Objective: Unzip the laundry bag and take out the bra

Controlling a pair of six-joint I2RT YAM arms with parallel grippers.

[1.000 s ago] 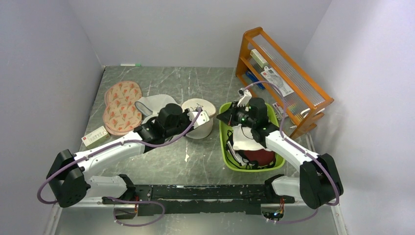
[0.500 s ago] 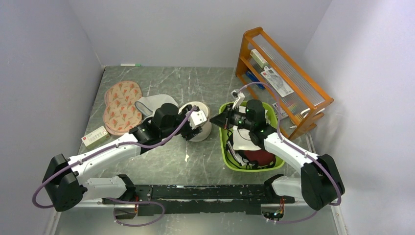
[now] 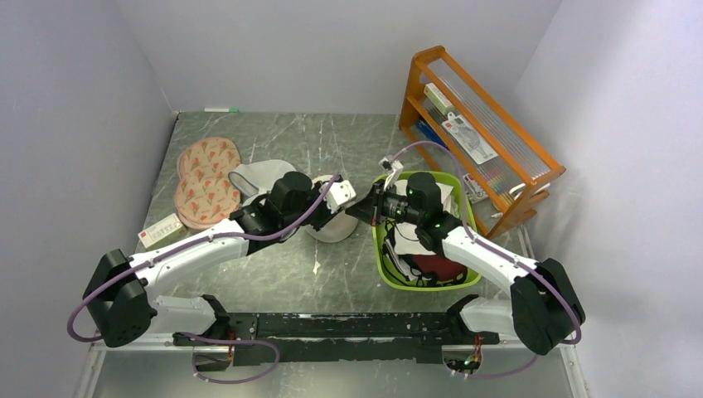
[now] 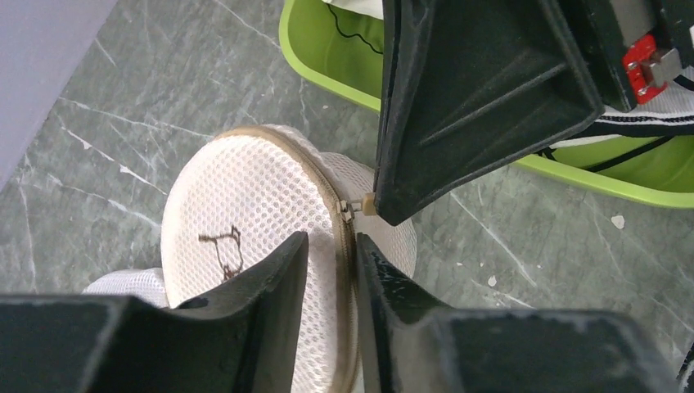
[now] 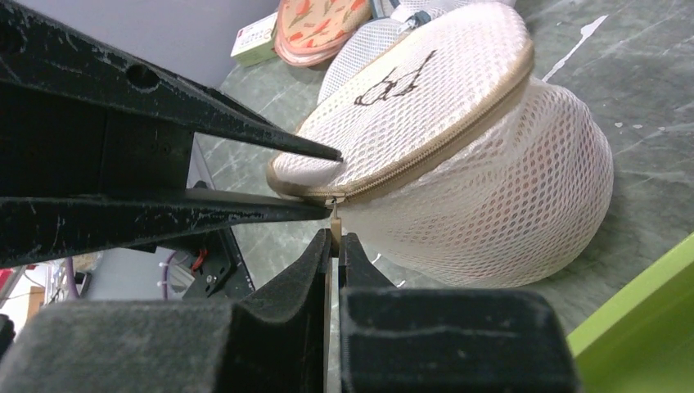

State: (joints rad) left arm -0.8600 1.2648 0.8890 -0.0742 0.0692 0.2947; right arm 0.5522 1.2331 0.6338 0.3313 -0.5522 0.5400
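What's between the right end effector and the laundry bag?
Only the tan zipper pull: the right end effector pinches it where it hangs off the laundry bag at its zipper, clearest in the right wrist view.

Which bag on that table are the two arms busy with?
Find the lime-green basket right of centre; the laundry bag sits just to its left. It is round cream mesh with a tan zipper around its rim, and unlike the white mesh bag and pink patterned bag beyond it, it bears a small dark doodle.
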